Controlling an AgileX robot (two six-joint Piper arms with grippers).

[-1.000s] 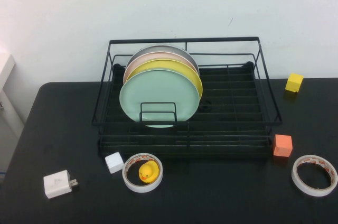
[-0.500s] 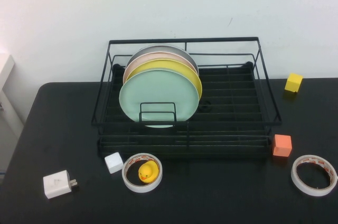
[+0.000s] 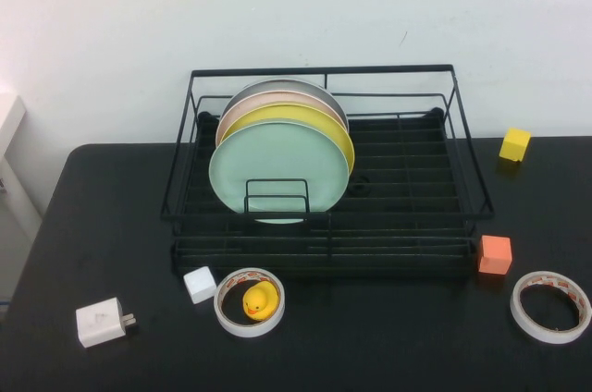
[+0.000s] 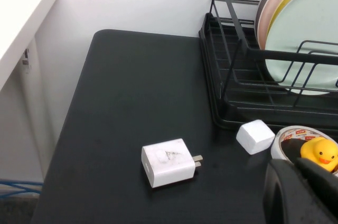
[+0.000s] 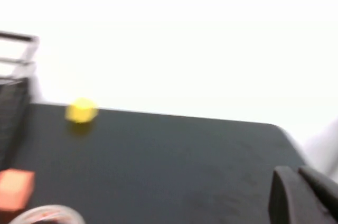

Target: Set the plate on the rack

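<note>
Table (image 3: 111,226): a black top against a white wall, carrying everything else.
Rack (image 3: 407,190): a black wire frame with tall railed sides at the table's middle, back near the wall; its left end also shows in the left wrist view (image 4: 227,65).
Plate (image 3: 277,168): mint green, standing on edge in the rack's left half, frontmost of a row of four, its lower rim behind the small wire loop (image 3: 277,196); seen again from the left wrist (image 4: 303,39).
Other plates: a yellow plate (image 3: 319,119) stands just behind the green one, then a pink plate (image 3: 242,110) and a grey plate (image 3: 294,88).
Tape rolls: one roll (image 3: 250,301) lies in front of the rack's left end; a second roll (image 3: 551,307) lies near the table's front right corner.
Charger (image 3: 102,322): white, flat on the table at front left, well apart from the rack.
Cubes: an orange cube (image 3: 495,254) sits beside the rack's front right corner, a yellow cube (image 3: 515,144) near the wall on the right, a white cube (image 3: 200,284) just beside the left tape roll.
Duck (image 3: 261,300): yellow, sitting inside the left tape roll.
Left gripper (image 4: 301,195): a dark edge above the front-left table, close to the duck; holding nothing seen, fingers fully shut.
Right gripper (image 5: 303,195): a dark edge above the table's right side; fingers likewise fully shut.
</note>
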